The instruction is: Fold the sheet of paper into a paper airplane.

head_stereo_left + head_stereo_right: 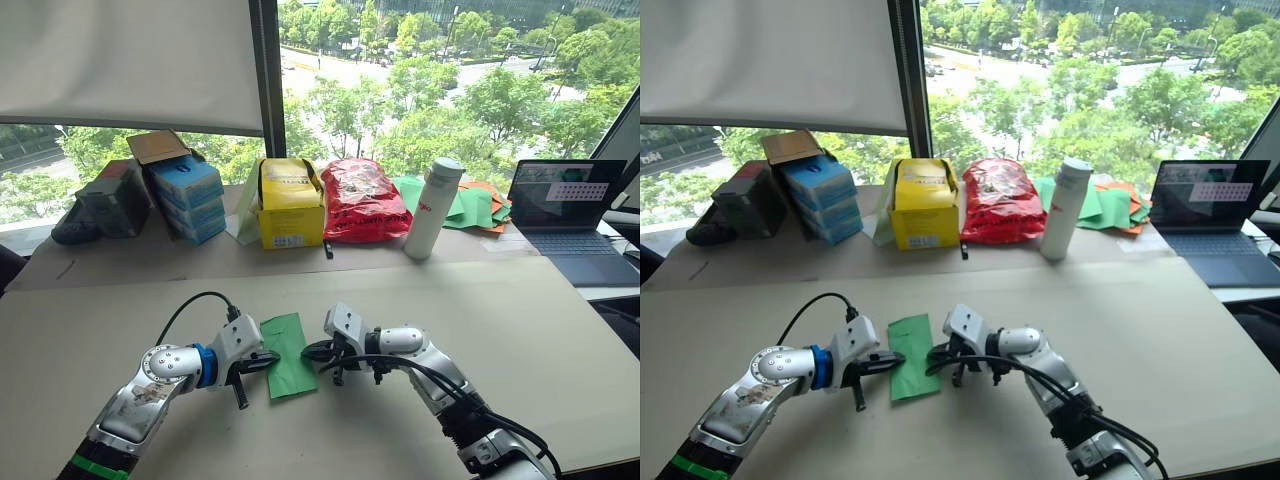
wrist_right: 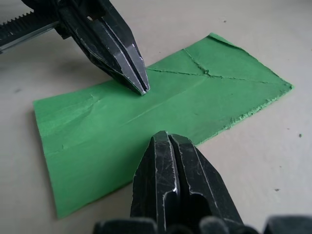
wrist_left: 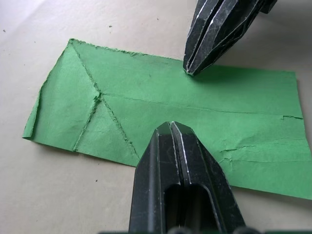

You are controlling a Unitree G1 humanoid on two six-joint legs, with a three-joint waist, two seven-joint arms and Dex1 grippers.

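From the head cameras, the sheet of paper (image 1: 290, 354) lies flat on the worktop (image 1: 520, 330) between the two arms, folded into a narrow strip running away from the robot. The left pincer (image 1: 262, 362) comes at its left edge and the right pincer (image 1: 316, 351) at its right edge. Well behind stand boxes, a red bag (image 1: 361, 198), a white bottle (image 1: 433, 208) and a laptop (image 1: 572, 215).

In the left wrist view, the left pincer's fingers are pressed together with nothing between them, their tip over the near long edge of the paper. The right pincer's closed tip bears on the opposite long edge. Crease lines meet at a point near one end, with a centre crease running lengthwise.

In the right wrist view, the right pincer is likewise closed and empty at its edge, and the left tip rests on the green surface.

I'd judge this paper light, thin and floppy, easily torn or creased; its edges look ragged already. It would slide on the smooth top, so pin one side and lift a long edge.
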